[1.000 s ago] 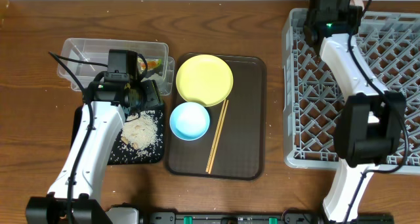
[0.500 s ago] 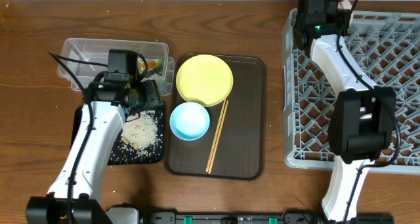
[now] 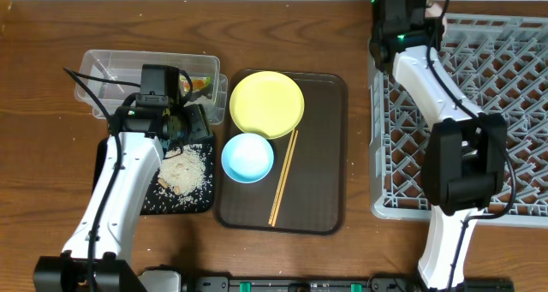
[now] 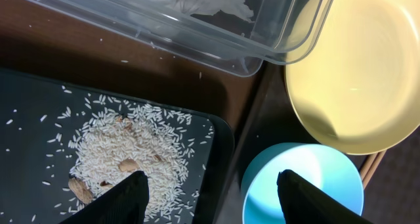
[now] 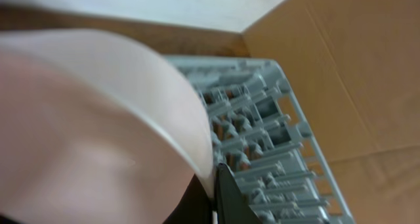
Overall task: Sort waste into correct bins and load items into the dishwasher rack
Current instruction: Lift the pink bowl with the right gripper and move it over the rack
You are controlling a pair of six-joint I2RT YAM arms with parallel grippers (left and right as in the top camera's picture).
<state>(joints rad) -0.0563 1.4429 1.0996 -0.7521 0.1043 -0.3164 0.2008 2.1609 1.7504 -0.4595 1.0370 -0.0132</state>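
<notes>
Since the earlier frame the right claw [image 3: 409, 8] has travelled left along the far edge of the worktop [image 3: 43, 198] and now sits at the far-left corner of the dishwasher rack [image 3: 514, 112]; the left arm has not shifted. Overhead view: the rack occupies the right side of the worktop. A dark brown serving tray [image 3: 321, 155] lies at centre and carries the yellow plate [image 3: 266, 104], the light blue bowl [image 3: 247, 157] just nearer than it, and the chopsticks [image 3: 283, 179] slanted beside the bowl. At the far left stands the clear tub [image 3: 111, 78] with the snack wrapper [image 3: 199, 84] inside; the black tray [image 3: 193, 202] lies nearer, holding the rice [image 3: 187, 170]. The left claw [image 3: 184, 122] hangs over the far end of the black tray. Left wrist view: the fingers of the left claw stand apart and hold nothing, one over the rice and one over the blue bowl; the white scrap [image 4: 210, 0] lies in the tub. Right wrist view: the white bowl [image 5: 92, 132] fills the left of the frame, with one dark finger [image 5: 223, 198] pressed against its rim; the right claw is clamped on this bowl, with the rack's grid beyond it.
</notes>
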